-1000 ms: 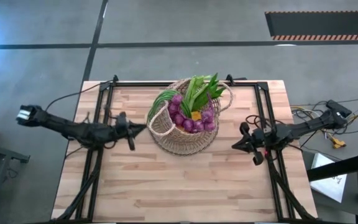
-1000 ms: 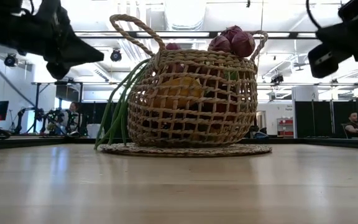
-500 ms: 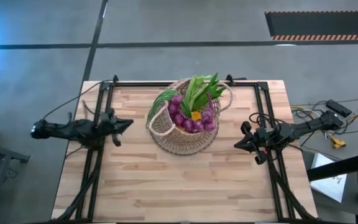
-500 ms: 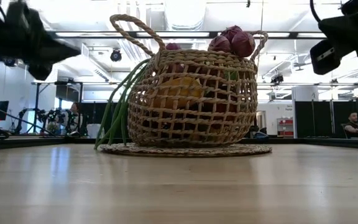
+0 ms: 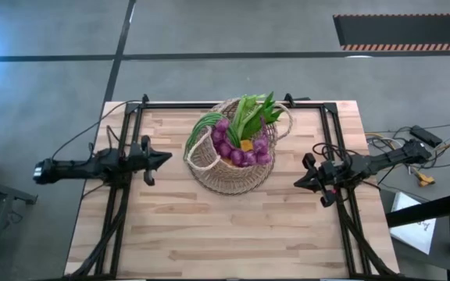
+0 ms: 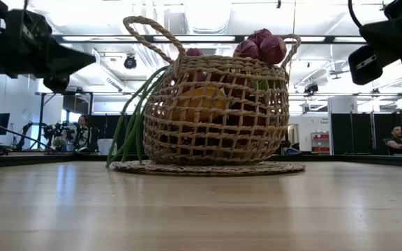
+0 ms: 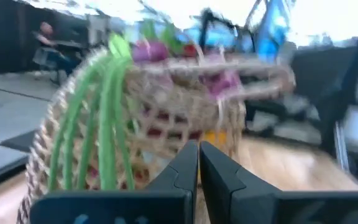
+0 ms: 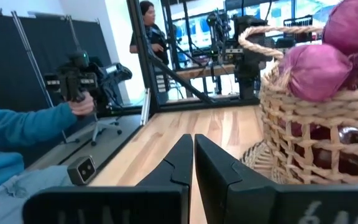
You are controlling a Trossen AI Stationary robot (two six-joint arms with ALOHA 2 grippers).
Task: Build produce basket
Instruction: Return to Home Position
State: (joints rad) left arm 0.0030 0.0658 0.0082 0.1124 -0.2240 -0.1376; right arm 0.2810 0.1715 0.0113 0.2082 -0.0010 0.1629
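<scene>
Wicker basket [image 5: 233, 173], filled with purple produce [image 5: 239, 154] and green leaves [image 5: 252, 113], standing on the desk [image 5: 233, 234] near the middle of its far edge, flanked well apart by the left arm [image 5: 92, 165] at the left edge and the right arm [image 5: 373, 162] at the right edge, left jaws and right jaws both clenched on nothing.

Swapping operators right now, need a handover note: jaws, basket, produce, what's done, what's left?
Jaws shut and empty on the left gripper, which hovers just left of the basket.
Jaws shut and empty on the right gripper, which hovers off the basket's right side.
The basket stands upright on the table, centred toward the far edge.
The produce is inside it: purple pieces, leafy greens, and green stalks drooping over the rim.
Done: loading looks finished.
Left: probably only parking both arms at home.
</scene>
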